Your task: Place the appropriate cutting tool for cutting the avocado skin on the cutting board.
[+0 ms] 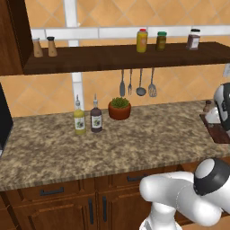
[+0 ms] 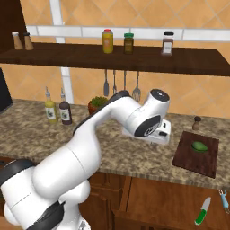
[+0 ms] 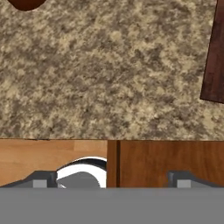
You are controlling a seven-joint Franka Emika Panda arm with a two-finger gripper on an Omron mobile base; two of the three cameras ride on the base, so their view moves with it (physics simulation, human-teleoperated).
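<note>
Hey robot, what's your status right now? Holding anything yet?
End effector open, empty, above the speckled granite counter. Small green avocado on the dark reddish-brown wooden cutting board. Green-handled knife lies below the counter edge, untouched.

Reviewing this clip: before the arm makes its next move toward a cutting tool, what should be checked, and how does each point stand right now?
1. Cutting board lies flat on the counter: ok.
2. Avocado sits on the board: ok.
3. Tool located: a green-handled knife lies in the open drawer below the board, beside a blue-handled tool: ok.
4. Hand empty: ok, nothing between the fingertips.
5. Hand near the knife: not ok, it hangs over the counter edge, left of the board.
6. Free board space for the knife: ok.
</note>
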